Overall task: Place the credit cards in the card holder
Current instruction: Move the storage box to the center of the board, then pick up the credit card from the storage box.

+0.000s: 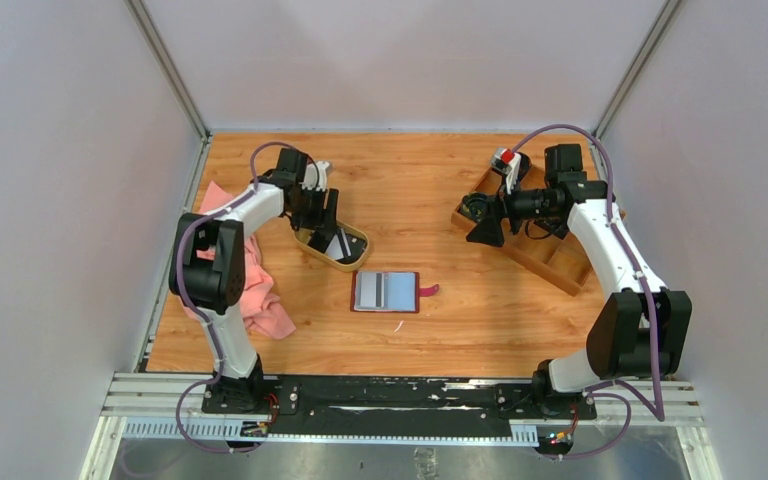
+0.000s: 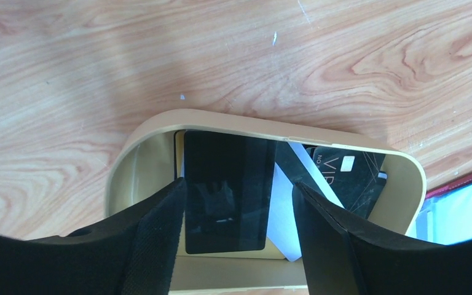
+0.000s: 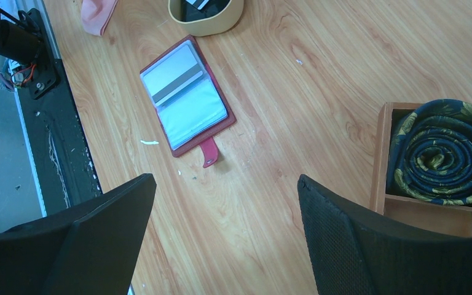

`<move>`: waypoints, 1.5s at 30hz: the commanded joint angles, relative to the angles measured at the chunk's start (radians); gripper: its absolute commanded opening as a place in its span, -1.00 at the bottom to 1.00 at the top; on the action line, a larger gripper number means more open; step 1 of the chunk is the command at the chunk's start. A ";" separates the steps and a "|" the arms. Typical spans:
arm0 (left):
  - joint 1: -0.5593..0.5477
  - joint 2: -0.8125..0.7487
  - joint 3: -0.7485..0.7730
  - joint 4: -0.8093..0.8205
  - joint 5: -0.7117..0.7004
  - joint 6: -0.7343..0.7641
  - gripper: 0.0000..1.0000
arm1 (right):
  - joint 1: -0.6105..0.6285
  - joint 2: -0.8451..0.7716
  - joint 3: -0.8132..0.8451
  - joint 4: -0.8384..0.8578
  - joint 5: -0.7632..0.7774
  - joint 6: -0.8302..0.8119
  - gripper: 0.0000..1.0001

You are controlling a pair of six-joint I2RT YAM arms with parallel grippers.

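Left wrist view: the left gripper was spread wide inside the tan dish, fingers either side of a black card, not clamped on it. A white card and a second black card lay in the same dish. On the table near the dish, the card holder lay open, pockets up. The right gripper hung wide open, holding nothing, beside the wooden tray with a rolled tie.
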 commanded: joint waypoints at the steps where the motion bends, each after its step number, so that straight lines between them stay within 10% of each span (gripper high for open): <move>1: -0.008 -0.023 -0.026 0.008 -0.010 -0.036 0.38 | -0.018 0.010 -0.015 -0.005 -0.022 -0.011 0.79; 45: -0.138 -0.201 -0.290 0.238 -0.263 -0.217 0.55 | -0.018 0.015 -0.015 -0.007 -0.030 -0.010 0.79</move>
